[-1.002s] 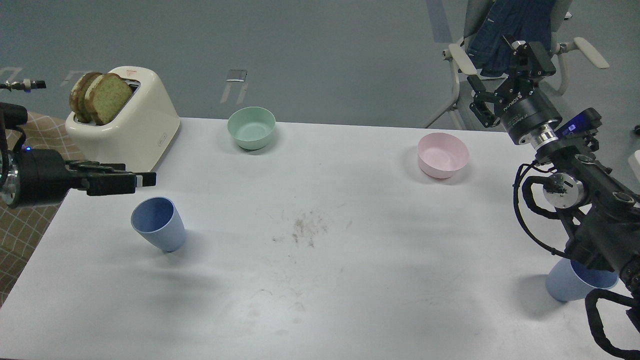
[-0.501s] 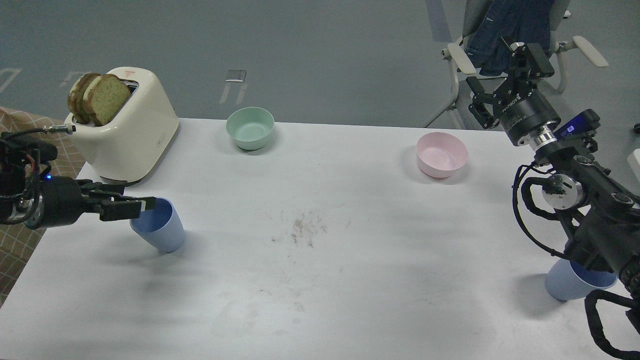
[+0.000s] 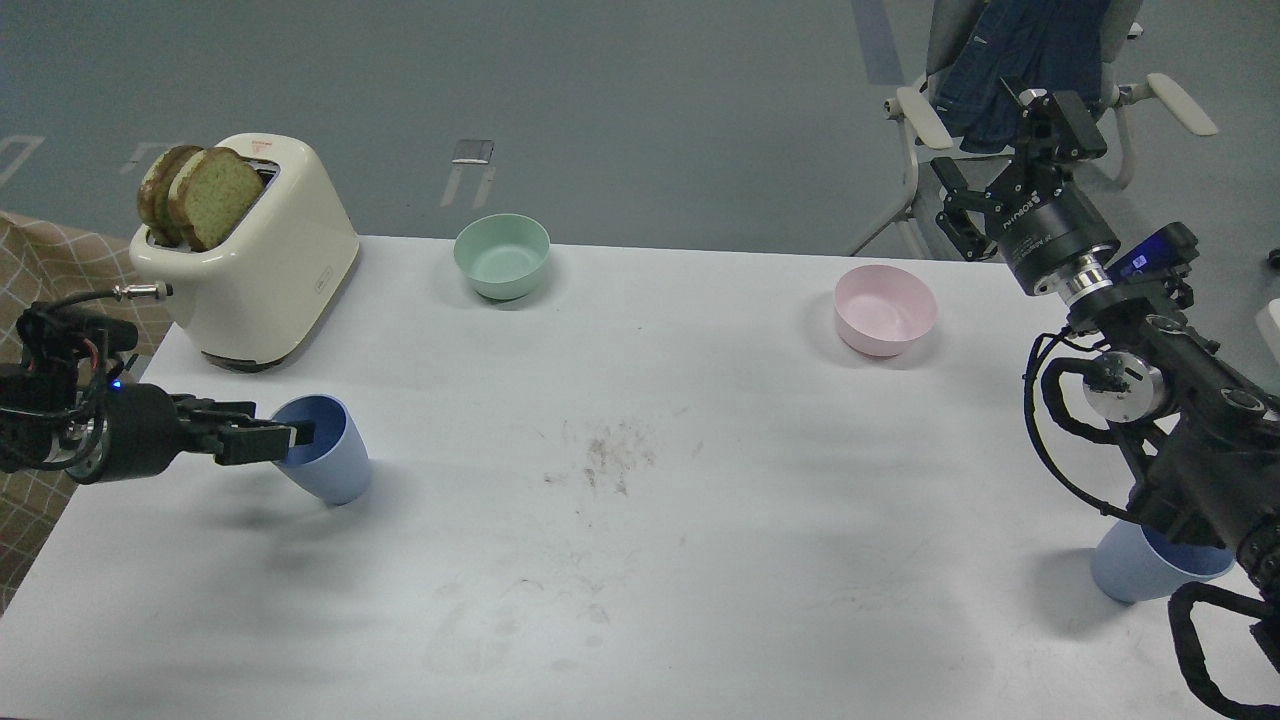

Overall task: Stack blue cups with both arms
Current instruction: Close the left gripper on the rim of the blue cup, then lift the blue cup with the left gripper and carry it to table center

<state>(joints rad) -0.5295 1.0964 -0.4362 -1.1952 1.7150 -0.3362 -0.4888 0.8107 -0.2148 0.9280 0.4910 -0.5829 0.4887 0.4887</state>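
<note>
Head view: you see the white desk [image 3: 700, 560] from above, with one arm at each side.
Left cup: this blue cup [image 3: 330, 462] stands upright near the left edge of the desk, just in front of the toaster [image 3: 262, 275].
Left tool: it [image 3: 298, 436] comes in sideways at the rim of the left cup, and one finger seems to reach over the opening. The fingers overlap, so I cannot tell if it is released or clenched.
Right cup: the second blue cup [image 3: 1135, 570] stands near the right front corner, partly hidden by the right arm.
Right tool: it [image 3: 1010, 150] is raised at the right side of the desk, released and holding nothing.
Step in hand: I judge it is the grasp of the left cup.
Advice: put one finger inside the wall and one outside, and close slowly, because the light cup can tip.
Keep away: the green bowl [image 3: 502, 256] and the pink bowl [image 3: 886, 310] are well apart.
</note>
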